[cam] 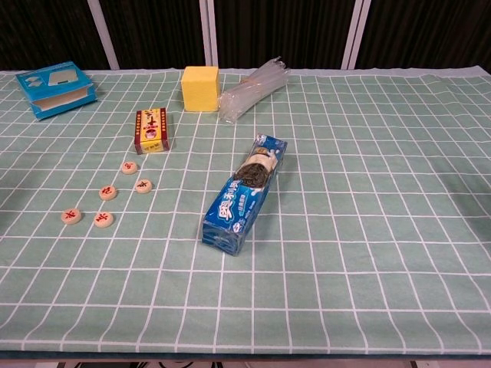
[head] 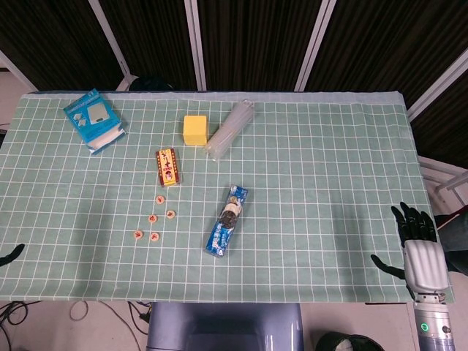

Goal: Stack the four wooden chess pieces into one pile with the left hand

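On the worktop [cam: 383, 230], green checked cloth: everything lies apart, nothing stacked.
Landmark: red card box [cam: 151, 130].
Chess pieces: five wooden discs show; nearest one [cam: 130, 167] just in front of the red card box, others [cam: 143, 185] [cam: 108, 192] [cam: 103, 219] [cam: 71, 216] trailing toward the front-left edge, all flat and separate.
Cookie pack [cam: 245, 194]: right of the red card box.
Yellow block [cam: 200, 88]: behind it, to the right.
Left hand [head: 9, 255]: only dark fingertips at the worktop's left edge; state cannot be told.
Right hand [head: 418, 248]: fingers spread, holding nothing, far right of the worktop.
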`<state>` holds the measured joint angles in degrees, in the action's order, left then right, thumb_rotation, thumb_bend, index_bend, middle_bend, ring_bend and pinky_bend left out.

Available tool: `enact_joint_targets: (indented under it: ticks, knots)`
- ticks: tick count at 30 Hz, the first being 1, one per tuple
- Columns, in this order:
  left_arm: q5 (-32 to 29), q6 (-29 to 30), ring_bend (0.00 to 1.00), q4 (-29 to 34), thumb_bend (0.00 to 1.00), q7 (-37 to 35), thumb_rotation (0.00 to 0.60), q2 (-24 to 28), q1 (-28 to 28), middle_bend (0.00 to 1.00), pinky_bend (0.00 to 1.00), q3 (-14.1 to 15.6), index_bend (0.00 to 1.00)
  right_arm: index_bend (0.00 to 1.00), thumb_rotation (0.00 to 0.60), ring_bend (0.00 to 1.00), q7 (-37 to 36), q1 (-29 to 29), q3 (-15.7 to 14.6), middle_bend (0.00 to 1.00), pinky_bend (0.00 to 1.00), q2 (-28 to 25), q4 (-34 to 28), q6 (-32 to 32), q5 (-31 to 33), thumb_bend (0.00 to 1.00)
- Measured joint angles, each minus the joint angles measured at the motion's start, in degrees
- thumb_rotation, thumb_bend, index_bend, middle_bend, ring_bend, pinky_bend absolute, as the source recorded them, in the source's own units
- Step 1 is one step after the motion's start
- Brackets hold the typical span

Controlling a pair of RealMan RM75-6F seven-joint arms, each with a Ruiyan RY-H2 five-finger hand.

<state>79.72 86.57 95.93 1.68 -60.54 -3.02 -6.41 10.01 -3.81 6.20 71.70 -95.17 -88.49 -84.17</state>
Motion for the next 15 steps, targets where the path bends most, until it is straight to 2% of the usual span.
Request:
enact_joint_targets:
  ticks: [9, 15]
  knots:
    - [-1.86, -11.23, 0.00, 2.45, 0.13, 3.47, 0.600, 2.99, -7.96, 0.00, 0.00, -2.40, 0.11, 0.00, 0.600, 0.00, 0.26, 0.09, 0.11, 0.01, 0.00, 0.14, -0.29, -0.05, 0.35, 0.23]
    - [-6.45, -21.10, 0.00, 3.37, 0.13, 10.31, 0.600, 2.14, -16.14, 0.00, 0.00, -4.39, 0.17, 0.00, 0.600, 0.00, 0.38, 0.14, 0.40, 0.01, 0.00, 0.18, -0.42, -0.05, 1.00, 0.23]
